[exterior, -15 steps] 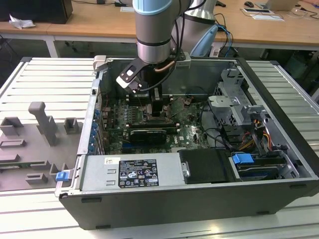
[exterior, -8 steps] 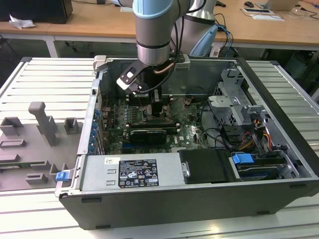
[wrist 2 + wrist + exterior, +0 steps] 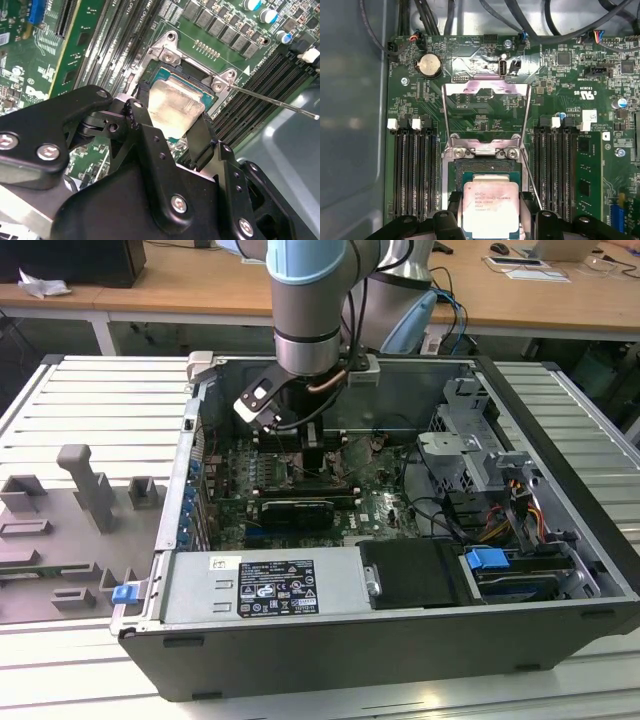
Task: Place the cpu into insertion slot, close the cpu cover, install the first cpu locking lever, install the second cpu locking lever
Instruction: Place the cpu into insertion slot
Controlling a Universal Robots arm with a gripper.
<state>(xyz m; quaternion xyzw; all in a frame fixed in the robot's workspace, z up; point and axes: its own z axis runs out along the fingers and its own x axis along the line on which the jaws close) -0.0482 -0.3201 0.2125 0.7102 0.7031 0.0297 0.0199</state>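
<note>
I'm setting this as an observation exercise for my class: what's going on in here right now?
A robot arm reaches into an open computer case. Its gripper is shut on the cpu, holding it at the insertion slot on the motherboard; whether it is seated cannot be told. The cpu cover is swung open, and a thin locking lever sticks out unlatched.

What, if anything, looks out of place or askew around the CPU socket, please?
Nothing looks damaged or askew. The cpu, gripped by the gripper, lines up squarely with the insertion slot; the cpu cover lies swung open and one locking lever juts out free, unfastened. Only the chip's metal top looks blotchy.
</note>
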